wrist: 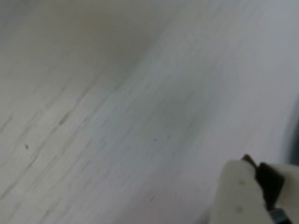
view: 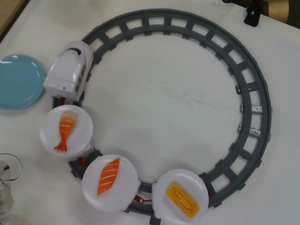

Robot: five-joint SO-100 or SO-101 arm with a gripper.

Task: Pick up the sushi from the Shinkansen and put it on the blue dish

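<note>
Sushi point(view: 182, 199) on rear plate, track's 5 o'clock, long axis 10-to-4; blue dish point(view: 18, 80) at 9. Gripper point(wrist: 254, 186) over bare tabletop point(wrist: 117, 116), sushi unseen; opening unclear.

Overhead: blue dish point(view: 18, 81) left of Shinkansen point(view: 69, 71); sushi point(view: 183, 199) on rearmost plate point(view: 169, 183)

Overhead looking straight down, wrist close above table point(wrist: 117, 116)

White worktop point(view: 164, 93). Grey ring track point(view: 255, 93) fills most of the overhead frame. Shrimp piece point(view: 64, 130) on white plate point(view: 82, 133), left of frame; salmon piece point(view: 108, 176) on next white plate point(view: 122, 192), lower left. Clear glass object point(view: 7, 171) at left edge.
</note>
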